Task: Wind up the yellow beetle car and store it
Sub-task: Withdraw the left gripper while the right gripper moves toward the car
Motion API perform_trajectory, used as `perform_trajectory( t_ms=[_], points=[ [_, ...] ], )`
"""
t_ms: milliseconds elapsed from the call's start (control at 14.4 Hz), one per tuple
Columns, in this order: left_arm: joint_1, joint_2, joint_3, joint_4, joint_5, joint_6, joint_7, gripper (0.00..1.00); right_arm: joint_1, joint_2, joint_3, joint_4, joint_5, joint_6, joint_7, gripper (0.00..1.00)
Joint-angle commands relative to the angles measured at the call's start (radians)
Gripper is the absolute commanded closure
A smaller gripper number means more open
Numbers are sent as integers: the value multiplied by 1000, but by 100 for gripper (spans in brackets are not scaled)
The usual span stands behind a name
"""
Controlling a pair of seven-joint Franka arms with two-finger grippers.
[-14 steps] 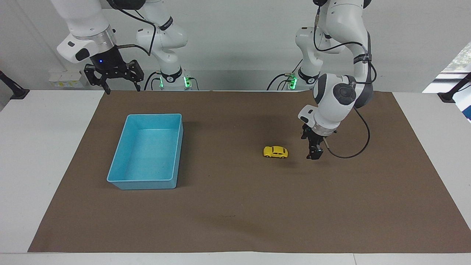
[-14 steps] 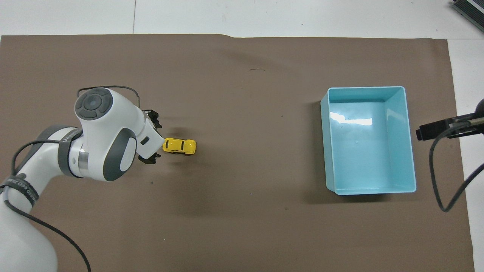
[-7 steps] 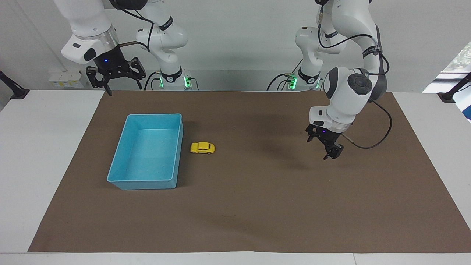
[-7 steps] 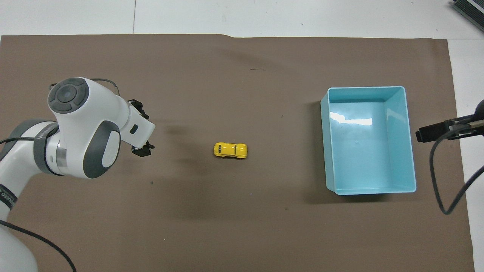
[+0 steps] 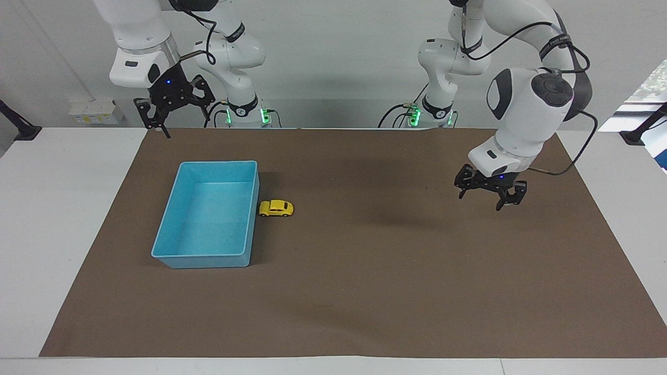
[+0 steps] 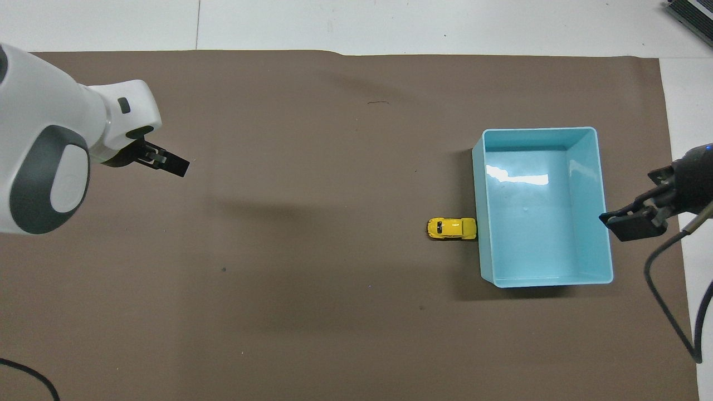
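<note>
Now the yellow beetle car (image 5: 276,208) has rolled against the blue bin (image 5: 180,254) at centre-left — our left gripper (image 5: 490,191), released, lifts; storing remains.

Glossy white rounded arm shells with dark grey joint caps and a silver metal ring at the wrist. Black skeletal two-finger left gripper (image 5: 490,194) and right gripper (image 5: 174,107), each showing a tiny blue light. Loose black cables looping alongside, black bands with white lettering, green lights glowing at the bases.

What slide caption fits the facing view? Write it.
Yellow beetle car rests against the blue bin, both pincers raised and open.
</note>
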Motion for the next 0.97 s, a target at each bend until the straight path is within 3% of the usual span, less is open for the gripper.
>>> perform_trajectory(
  t_ms=[0, 417, 625, 764, 903],
  points=[
    [31, -29, 7, 65, 9, -106, -62, 0, 38, -22, 1, -62, 25, 35, -89, 0],
    [200, -102, 10, 62, 6, -158, -101, 0, 104, 5, 1, -126, 25, 144, -367, 0],
    [182, -138, -8, 64, -22, -171, -287, 0, 115, 18, 1, -175, 25, 205, -420, 0],
    [171, -173, -16, 61, -8, -252, -271, 0, 117, 36, 3, -198, 25, 251, -466, 0],
    [171, -203, -16, 44, 9, -316, -133, 0, 132, 79, 3, -198, 27, 289, -537, 0]
  ],
)
